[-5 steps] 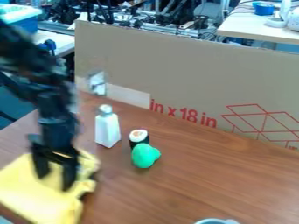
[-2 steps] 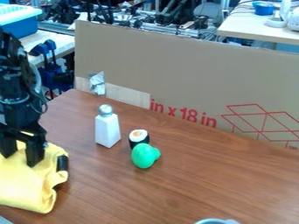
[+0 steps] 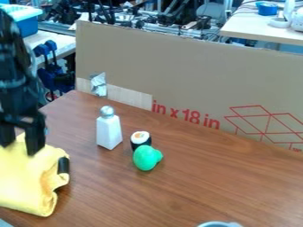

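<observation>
The claw (image 3: 20,148) hung parted over the yellow cloth (image 3: 29,179), which already lay bunched, apparently ungripped, with the white shaker (image 3: 109,132) apart from it.

One wooden table (image 3: 237,186) bears one yellow cloth (image 3: 26,184), one white shaker with a metallic top (image 3: 109,133), one toy sushi roll (image 3: 141,138), one green bulbous object (image 3: 145,158) and one grey-rimmed container (image 3: 219,224); beyond are one cardboard panel (image 3: 183,66), one blue bowl (image 3: 267,8), one blue bin (image 3: 25,25)
</observation>
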`<state>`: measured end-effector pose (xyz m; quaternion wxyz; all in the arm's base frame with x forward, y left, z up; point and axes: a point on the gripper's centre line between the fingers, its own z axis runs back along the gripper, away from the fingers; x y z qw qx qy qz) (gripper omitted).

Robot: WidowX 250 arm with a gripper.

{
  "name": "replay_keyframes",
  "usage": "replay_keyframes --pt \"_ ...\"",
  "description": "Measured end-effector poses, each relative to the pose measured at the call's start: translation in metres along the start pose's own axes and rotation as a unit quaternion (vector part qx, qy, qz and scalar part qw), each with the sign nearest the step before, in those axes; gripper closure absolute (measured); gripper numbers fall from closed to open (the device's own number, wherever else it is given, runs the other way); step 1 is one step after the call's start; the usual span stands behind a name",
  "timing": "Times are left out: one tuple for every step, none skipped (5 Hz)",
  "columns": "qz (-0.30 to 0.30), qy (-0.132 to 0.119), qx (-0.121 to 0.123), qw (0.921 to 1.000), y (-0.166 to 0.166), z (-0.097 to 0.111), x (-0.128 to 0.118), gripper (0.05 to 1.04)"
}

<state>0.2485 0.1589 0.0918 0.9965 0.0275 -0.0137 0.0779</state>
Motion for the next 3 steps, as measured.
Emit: replay_keyframes --pt "0.007 -0.057 -0.025 0.9980 -0.019 0.051 -0.006 0.083" --pt "0.018 -0.082 -0.099 0.9916 -0.040 0.088 -0.017 0.083" --pt "0.028 -0.032 -0.112 0.9928 -0.058 0.107 -0.033 0.083"
